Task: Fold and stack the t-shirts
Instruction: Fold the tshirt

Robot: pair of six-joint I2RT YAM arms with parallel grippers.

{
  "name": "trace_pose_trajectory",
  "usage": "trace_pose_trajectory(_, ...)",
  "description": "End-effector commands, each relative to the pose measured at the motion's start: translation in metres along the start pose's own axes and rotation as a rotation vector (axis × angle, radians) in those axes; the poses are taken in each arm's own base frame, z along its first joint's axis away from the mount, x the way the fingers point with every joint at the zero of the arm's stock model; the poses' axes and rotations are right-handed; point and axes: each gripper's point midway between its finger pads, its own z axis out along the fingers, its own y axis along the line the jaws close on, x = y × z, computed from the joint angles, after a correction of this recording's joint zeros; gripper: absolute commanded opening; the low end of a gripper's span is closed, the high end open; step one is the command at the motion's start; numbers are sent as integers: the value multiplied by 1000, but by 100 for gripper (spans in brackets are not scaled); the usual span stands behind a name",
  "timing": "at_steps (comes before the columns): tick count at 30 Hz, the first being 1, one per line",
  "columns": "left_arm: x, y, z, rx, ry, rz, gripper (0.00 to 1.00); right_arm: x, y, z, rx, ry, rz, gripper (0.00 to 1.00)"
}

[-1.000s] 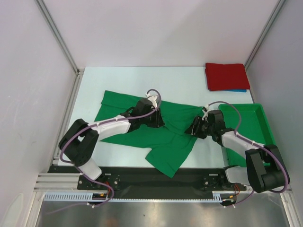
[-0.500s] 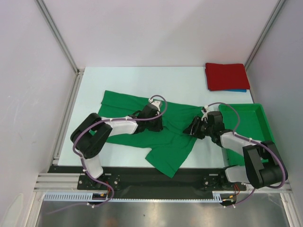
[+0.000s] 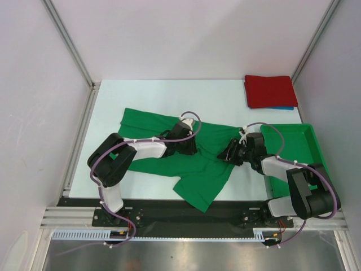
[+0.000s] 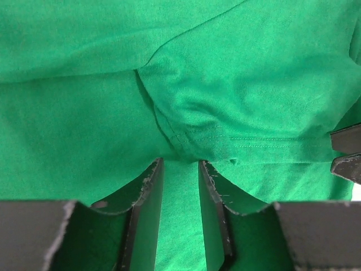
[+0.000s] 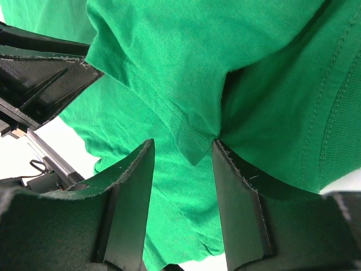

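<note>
A bright green t-shirt (image 3: 203, 180) lies spread and rumpled on the white table, one part hanging toward the near edge. My left gripper (image 3: 189, 148) is low over its middle. In the left wrist view its jaws (image 4: 179, 165) stand a little apart, with a stitched fold of green fabric (image 4: 225, 144) at their tips. My right gripper (image 3: 227, 154) is at the shirt's right side. It is open (image 5: 181, 148), and a hemmed corner (image 5: 192, 149) hangs between the tips. A folded red t-shirt (image 3: 269, 90) lies on a blue one (image 3: 286, 107) at the back right.
A rigid green bin (image 3: 307, 148) stands at the right edge, just behind my right arm. The two grippers are close together: the right one's fingers (image 4: 347, 152) show at the edge of the left wrist view. Frame rails run along both sides.
My left arm has drawn its elbow in toward the shirt, and its gripper has shifted a little right and nearer. My right gripper has barely moved.
</note>
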Motion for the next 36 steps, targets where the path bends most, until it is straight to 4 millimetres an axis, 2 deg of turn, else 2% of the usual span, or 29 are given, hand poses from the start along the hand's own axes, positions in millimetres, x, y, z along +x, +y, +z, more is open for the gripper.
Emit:
trace_pose_trajectory(1, -19, -13, 3, 33, -47, 18, 37, -8, 7, 2, -35, -26, -11, 51)
trace_pose_trajectory(6, -25, -15, 6, 25, -57, 9, 32, -11, 9, 5, -44, -31, -3, 49)
trace_pose_trajectory(15, -36, -5, 10, -41, -88, 13, 22, -16, 11, 7, -47, -39, 6, 44)
trace_pose_trajectory(19, -41, -2, 8, -71, -89, 30, 8, -18, 13, 7, -48, -40, 3, 34)
trace_pose_trajectory(20, -38, 2, 5, -90, -72, 36, 5, -19, 13, 7, -46, -41, 9, 27)
trace_pose_trajectory(22, -39, 4, 3, -110, -63, 52, 0, -19, 14, 6, -45, -31, 11, 20)
trace_pose_trajectory(23, -35, 8, 1, -126, -37, 60, 0, -19, 14, 5, -45, -32, 14, 12)
trace_pose_trajectory(25, -33, 10, -4, -141, -26, 79, 0, -19, 13, 3, -33, -27, 19, 3)
trace_pose_trajectory(36, -33, 16, -29, -184, 21, 176, 1, -25, 16, -20, 1, -38, 18, 0)
